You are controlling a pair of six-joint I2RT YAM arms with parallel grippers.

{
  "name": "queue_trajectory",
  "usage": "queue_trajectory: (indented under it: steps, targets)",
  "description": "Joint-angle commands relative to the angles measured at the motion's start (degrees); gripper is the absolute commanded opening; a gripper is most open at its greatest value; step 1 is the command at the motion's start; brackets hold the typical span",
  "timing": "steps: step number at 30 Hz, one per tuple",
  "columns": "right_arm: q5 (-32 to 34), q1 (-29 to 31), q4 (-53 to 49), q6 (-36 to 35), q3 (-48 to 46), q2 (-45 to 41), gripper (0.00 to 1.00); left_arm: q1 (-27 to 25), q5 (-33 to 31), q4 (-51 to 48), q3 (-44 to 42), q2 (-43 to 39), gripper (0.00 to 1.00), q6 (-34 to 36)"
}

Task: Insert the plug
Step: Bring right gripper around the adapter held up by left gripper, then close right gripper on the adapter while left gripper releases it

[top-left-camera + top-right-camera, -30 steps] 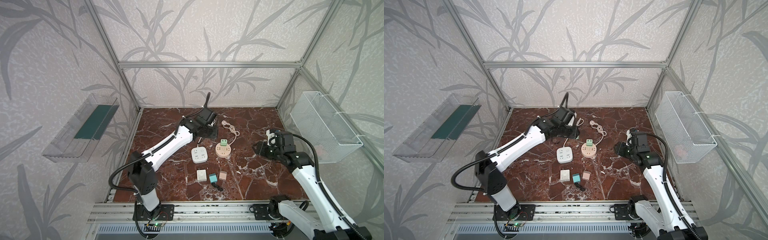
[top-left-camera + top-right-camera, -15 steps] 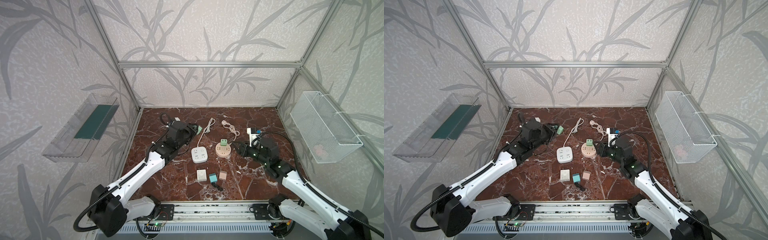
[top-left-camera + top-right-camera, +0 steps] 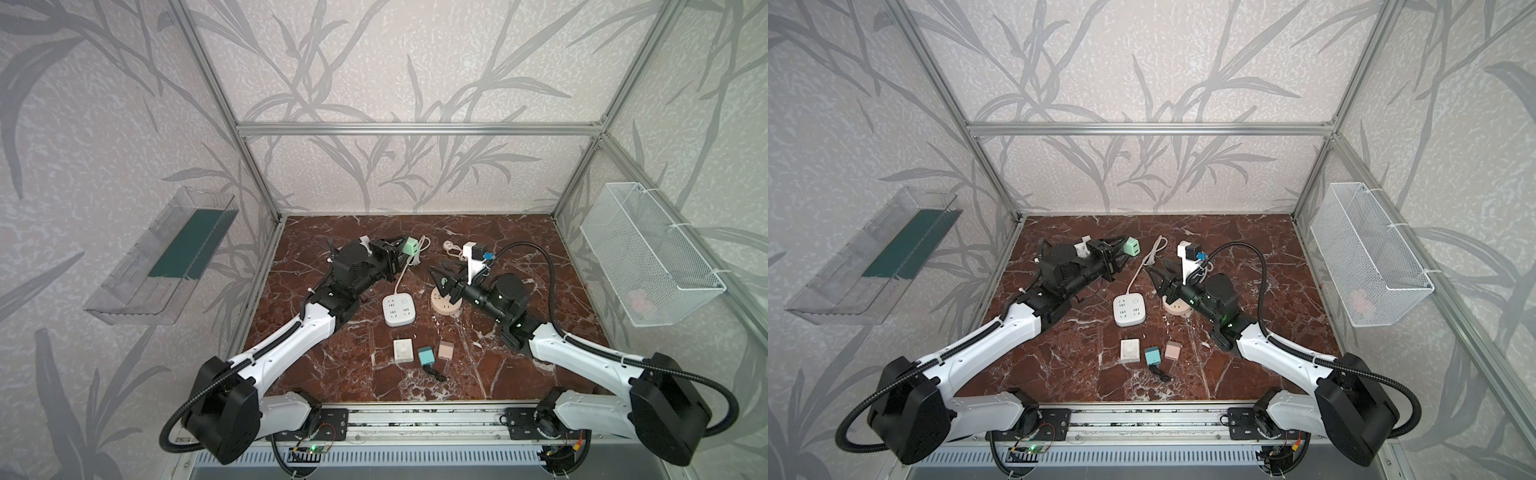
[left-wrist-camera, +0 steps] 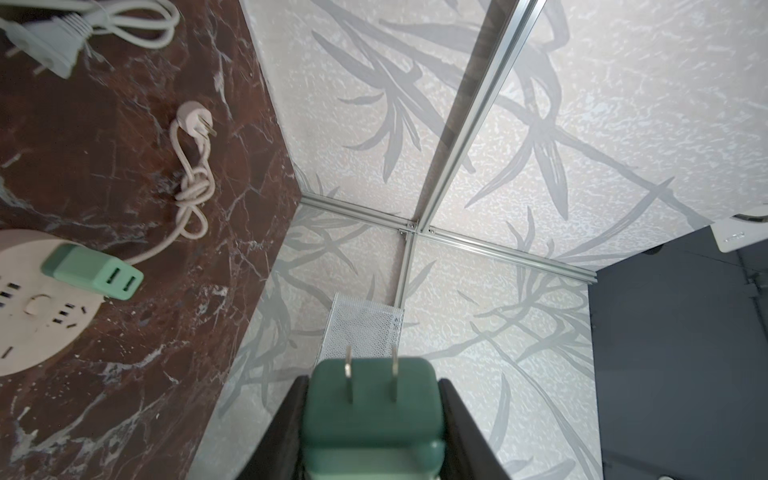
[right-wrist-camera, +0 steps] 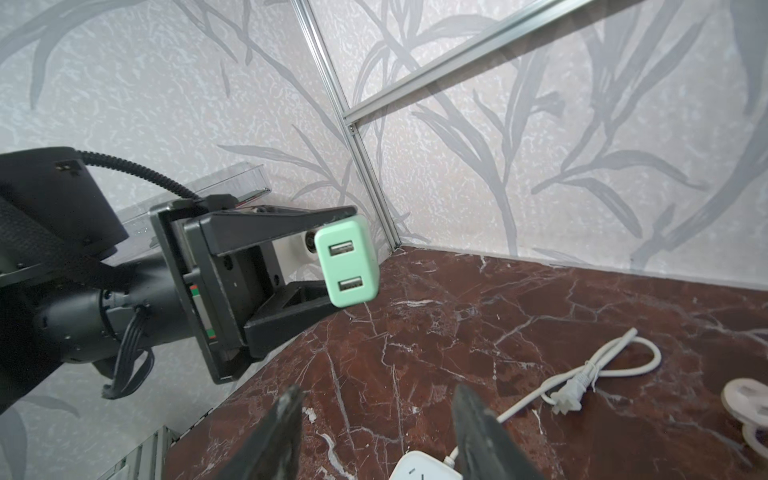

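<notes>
Over the back of the marble worktop (image 3: 519,332), just left of the middle, the left tool (image 3: 401,249) has its two black fingers closed on the sides of the mint-green plug (image 3: 412,246), holding it off the surface. The plug's two flat prongs point back toward the left arm's wrist, and its face with two USB ports is turned toward the right arm. The right tool (image 5: 376,399) stands partly open with nothing between its fingers, poised over the far edge of the round pink socket (image 3: 445,304) right of centre. The left wrist view shows a second green charger (image 4: 93,270) seated in that socket. Just left of it lies a square white strip (image 3: 399,309), its cord (image 5: 571,390) trailing toward the far wall. Nearer the front sit three small cubes in a row: white (image 3: 403,351), teal (image 3: 426,356) and pink (image 3: 446,350). A wire basket (image 3: 648,257) hangs on the right wall and a clear shelf (image 3: 166,257) on the left.
</notes>
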Motion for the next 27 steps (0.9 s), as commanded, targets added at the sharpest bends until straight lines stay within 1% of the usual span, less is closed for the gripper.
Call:
queue_trajectory:
  steps: [1,3,6,10,15,18,21,25,27]
  targets:
    - [0.73,1.43,2.17,-6.99,4.19,-0.48,0.58,-0.35,6.85,9.38,0.10,1.52,0.00,-3.88]
    - [1.91,2.29,-1.21,-10.11,5.71,-1.39,0.57,-0.42,8.11,10.26,0.23,2.12,0.00,-3.71]
    - [3.00,2.83,-5.55,-12.73,7.18,-2.54,0.57,-0.68,8.98,12.74,0.05,2.93,0.00,-4.13]
    - [7.78,3.57,-8.85,-14.95,8.53,-3.01,0.56,-1.40,10.83,13.83,1.58,4.24,0.00,-3.86]
    - [11.00,3.69,-10.59,-16.31,10.36,-1.98,0.56,-2.21,11.98,14.61,2.95,5.38,0.00,-3.57]
    - [11.16,3.65,-10.58,-17.12,11.00,-1.03,0.56,-2.37,12.18,14.97,3.14,5.65,0.00,-3.90]
    - [12.66,3.65,-11.36,-17.53,11.91,0.19,0.55,-2.42,12.17,15.57,3.15,5.87,0.00,-4.11]
    - [12.98,3.65,-10.82,-17.73,12.39,1.73,0.53,-2.43,12.94,16.21,3.75,6.35,0.00,-4.26]
    - [13.20,3.64,-10.12,-17.62,12.45,2.20,0.49,-2.47,13.22,16.57,3.97,6.57,0.00,-4.36]
